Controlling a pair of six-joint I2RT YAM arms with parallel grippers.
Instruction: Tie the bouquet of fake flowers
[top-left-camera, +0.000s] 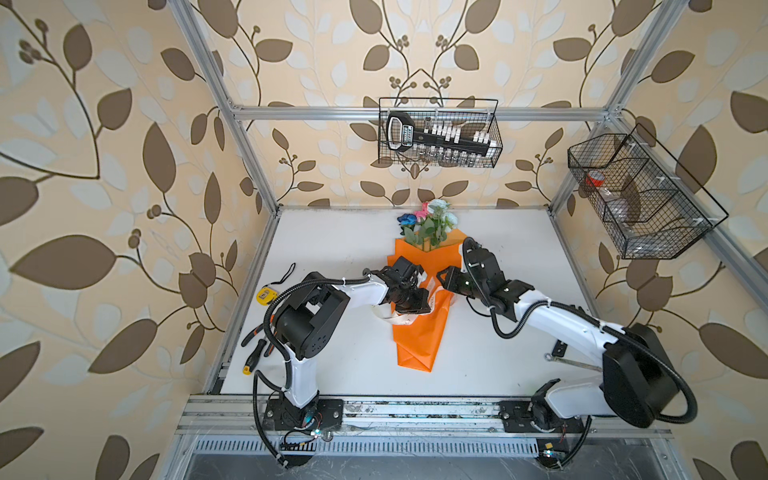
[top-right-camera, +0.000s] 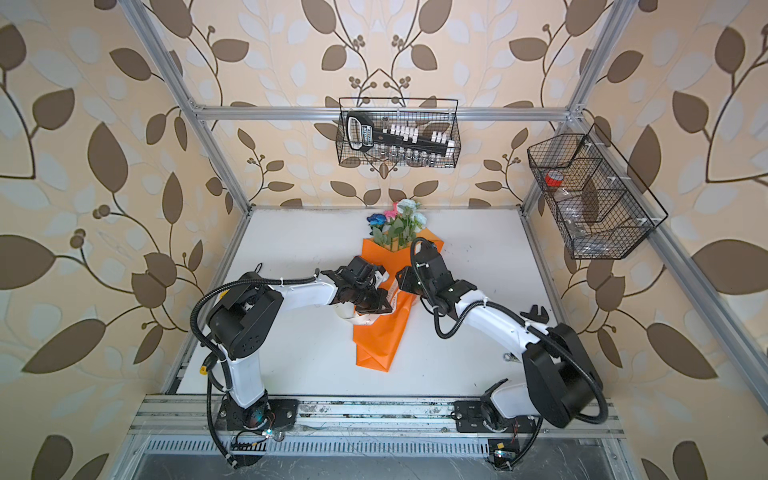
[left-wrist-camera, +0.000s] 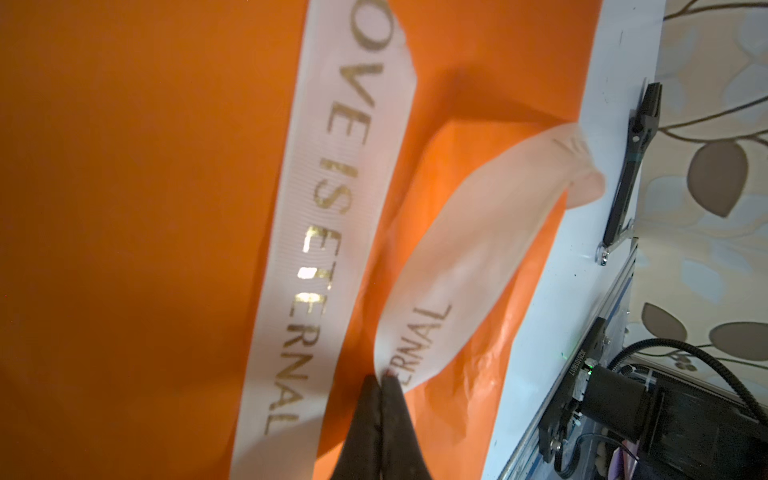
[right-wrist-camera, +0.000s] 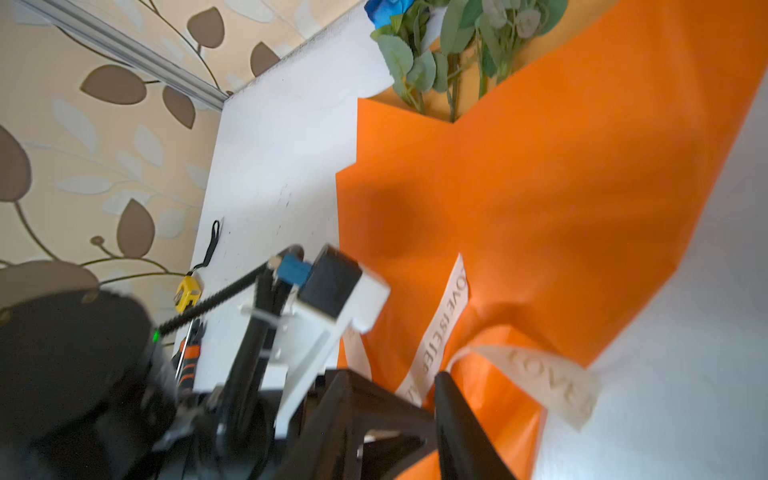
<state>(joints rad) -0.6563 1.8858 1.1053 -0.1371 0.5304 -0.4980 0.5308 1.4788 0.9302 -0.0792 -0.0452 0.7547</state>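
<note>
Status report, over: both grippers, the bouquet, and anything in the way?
Left gripper shut on ribbon. Right gripper open, nothing between jaws. Bouquet flat on table, not yet tied. Wrench aside, not blocking.

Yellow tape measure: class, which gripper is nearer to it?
Left. The left gripper, pinching the ribbon, is between the tape measure and the right gripper, which hovers farther across the bouquet.
</note>
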